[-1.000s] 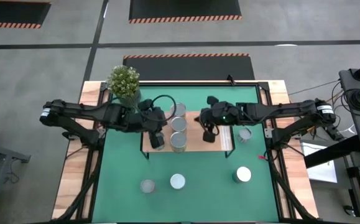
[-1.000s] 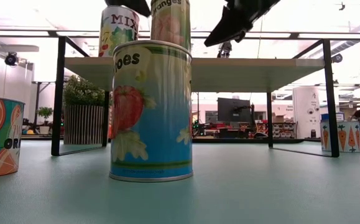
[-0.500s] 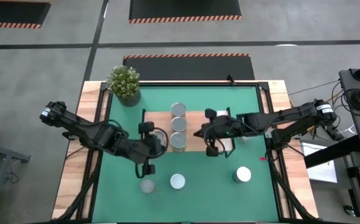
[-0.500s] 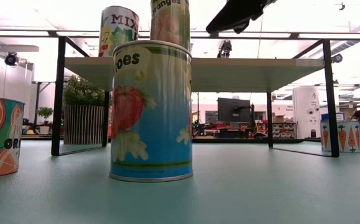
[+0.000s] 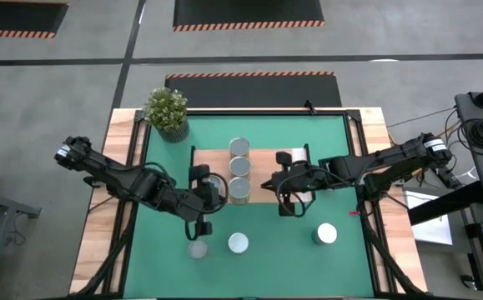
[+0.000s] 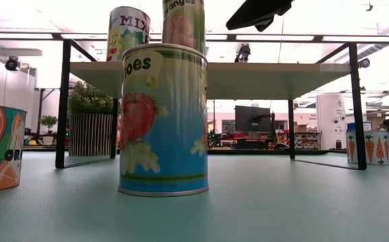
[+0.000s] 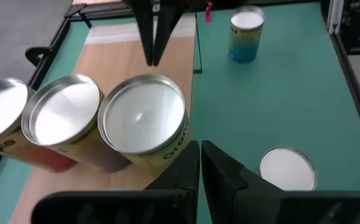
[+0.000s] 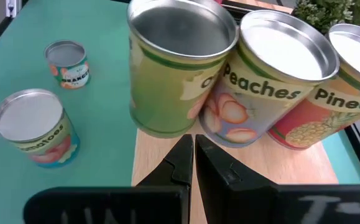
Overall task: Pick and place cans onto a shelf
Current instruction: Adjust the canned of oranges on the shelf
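**Green mat, four cans shelved, four waiting**

On the green mat the shelf carries four cans, three in a row; I see the left gripper, pinched shut and empty, beside the orange can near the shelf's front edge; I'd open before descending; the right gripper is shut too; labels unreadable from above.

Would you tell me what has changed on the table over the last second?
Both arms drew back off the shelf toward the table's near side: the left gripper now hangs beside the shelved orange can, the right gripper at the shelf's front edge. Both stayed shut and empty. The four shelved cans and the plant did not move.
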`<state>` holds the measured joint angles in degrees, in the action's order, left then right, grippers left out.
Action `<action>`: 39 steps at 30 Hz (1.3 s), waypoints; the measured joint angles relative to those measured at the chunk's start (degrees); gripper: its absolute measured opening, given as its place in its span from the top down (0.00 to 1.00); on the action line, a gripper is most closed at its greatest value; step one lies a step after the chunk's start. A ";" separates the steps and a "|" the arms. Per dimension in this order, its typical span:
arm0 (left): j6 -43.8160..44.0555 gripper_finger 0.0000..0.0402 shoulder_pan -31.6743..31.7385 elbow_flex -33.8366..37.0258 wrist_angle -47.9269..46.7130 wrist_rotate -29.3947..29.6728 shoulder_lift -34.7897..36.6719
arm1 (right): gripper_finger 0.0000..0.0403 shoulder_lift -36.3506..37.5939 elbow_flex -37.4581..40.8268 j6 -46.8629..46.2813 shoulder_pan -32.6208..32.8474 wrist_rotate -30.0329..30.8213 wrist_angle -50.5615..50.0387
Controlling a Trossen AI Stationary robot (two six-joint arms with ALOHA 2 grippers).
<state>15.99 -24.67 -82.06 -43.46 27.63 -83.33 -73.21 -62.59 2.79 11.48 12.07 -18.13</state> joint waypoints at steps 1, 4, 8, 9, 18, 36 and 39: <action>0.00 1.00 0.00 0.12 -0.13 0.25 0.00 | 0.98 0.00 0.00 -0.02 0.20 -0.02 0.00; 0.00 1.00 0.03 0.15 0.74 0.43 -0.38 | 0.98 0.00 0.00 -0.04 0.84 -0.05 -0.02; -0.42 1.00 0.09 0.15 1.51 0.42 -1.90 | 0.98 0.00 0.00 0.02 2.06 -0.09 -0.13; -0.46 1.00 0.09 0.15 1.42 0.40 -2.31 | 0.98 0.00 0.00 0.02 2.33 -0.15 -0.18; -0.68 1.00 0.80 0.02 1.59 0.89 -5.53 | 0.98 0.00 0.00 -0.64 3.68 -0.13 -0.58; -0.68 1.00 3.15 -0.30 1.53 2.89 -6.01 | 0.98 0.01 0.00 -0.81 3.66 -0.04 -1.48; -0.68 1.00 2.37 -0.30 1.53 2.89 -5.94 | 0.98 0.15 0.00 -0.28 3.34 2.16 -1.76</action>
<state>15.31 -22.30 -82.37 -41.93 30.52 -89.27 -73.06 -62.59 2.51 14.82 14.24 -19.89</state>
